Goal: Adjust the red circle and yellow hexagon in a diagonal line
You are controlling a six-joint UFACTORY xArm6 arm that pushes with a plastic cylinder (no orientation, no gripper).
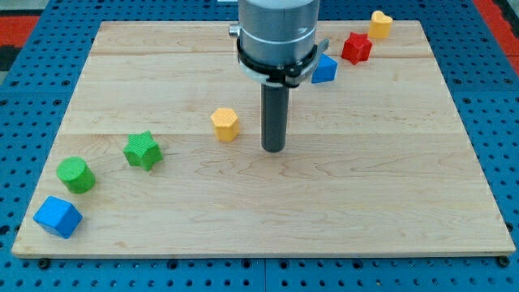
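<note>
The yellow hexagon (225,124) lies on the wooden board (389,186) a little left of centre. My tip (274,149) rests on the board just to the hexagon's right, with a small gap between them. No red circle shows in this view; the arm's grey body (276,32) covers part of the board's top middle. The only red block I see is a star-like one (356,48) at the top right.
A green star (143,150), a green circle (75,174) and a blue cube (57,216) run in a slanted row down to the bottom left. A blue block (325,70), partly hidden by the arm, and a yellow heart (380,24) lie at the top right.
</note>
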